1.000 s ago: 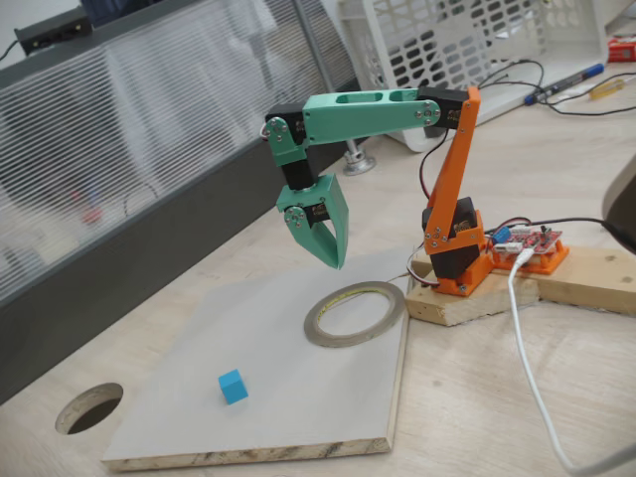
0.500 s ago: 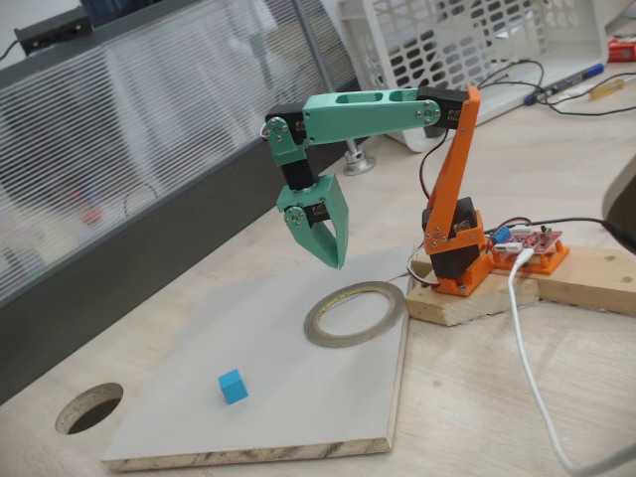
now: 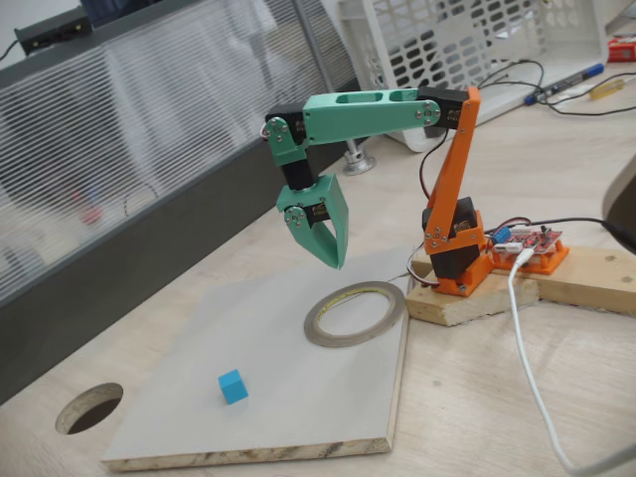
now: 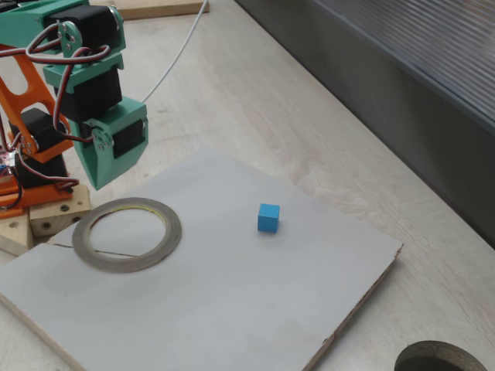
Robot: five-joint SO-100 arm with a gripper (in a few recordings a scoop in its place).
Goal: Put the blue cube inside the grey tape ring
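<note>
While the arm hangs above the board, things lie as follows.

Gripper (image 3: 331,260): green, pointing down, raised in the air over the far side of the board, close above the ring's far edge; in the other fixed view (image 4: 99,182) it hangs over the ring's near-left rim. The two fingers meet at the tip with nothing between them.

Cube (image 3: 233,386): blue, resting flat on the board, well apart from the ring and from the gripper; seen also at (image 4: 268,217), right of the ring.

Ring (image 3: 355,313): grey tape lying flat on the board near the arm's base, its opening bare; also at (image 4: 126,233).

Board (image 3: 298,417): pale grey panel on the wooden table.

Hole (image 3: 87,407): round, dark, in the table just beside the board's corner.

Base block (image 3: 467,303): wood, touching the board's edge, carrying the orange arm.
</note>
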